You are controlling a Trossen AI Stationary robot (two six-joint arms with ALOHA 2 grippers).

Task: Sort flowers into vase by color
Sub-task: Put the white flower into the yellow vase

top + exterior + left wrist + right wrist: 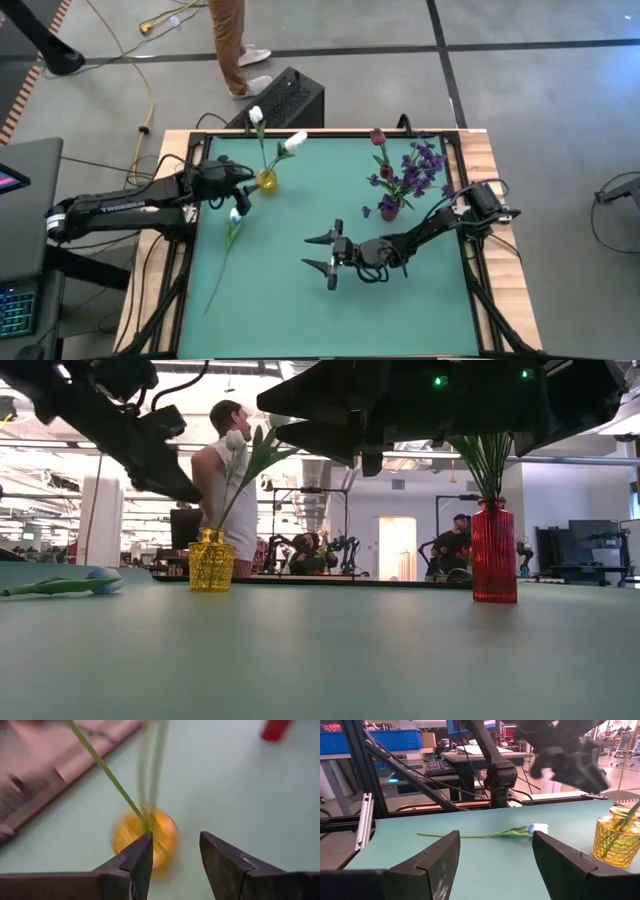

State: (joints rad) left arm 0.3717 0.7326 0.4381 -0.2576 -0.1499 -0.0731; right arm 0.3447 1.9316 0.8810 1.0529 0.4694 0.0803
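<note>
A green table mat [330, 310] seen from above, with two dark robot arms reaching in from either side.

At the left, the left gripper [175, 855] hovers just above a small yellow faceted glass vase [266, 180], its two dark fingers spread apart with nothing between them. Two white artificial tulips [293, 142] on thin green stems stand in that vase, leaning outward. The wrist view is blurred, so whether a finger brushes a stem cannot be told.

Just beside the vase, nearer the table's left edge, a third white tulip with a long green stem and leaf [226, 245] lies flat on the mat, its head [538, 827] pointing toward the yellow vase.

Toward the middle, the right gripper [322, 255] waits well above the mat, fingers spread wide and empty, facing the lying tulip.

At the right, a tall red ribbed glass vase [494, 552] holds dark red tulips [378, 137] and a bushy purple spray [425, 165].

The lying flower looks very light, with a thin, bendable stem and a soft head that would crush easily. It probably suits a gentle pinch on the bare stem, mid-length, clear of the leaf. The small vase may tip if a stem drags against it.
</note>
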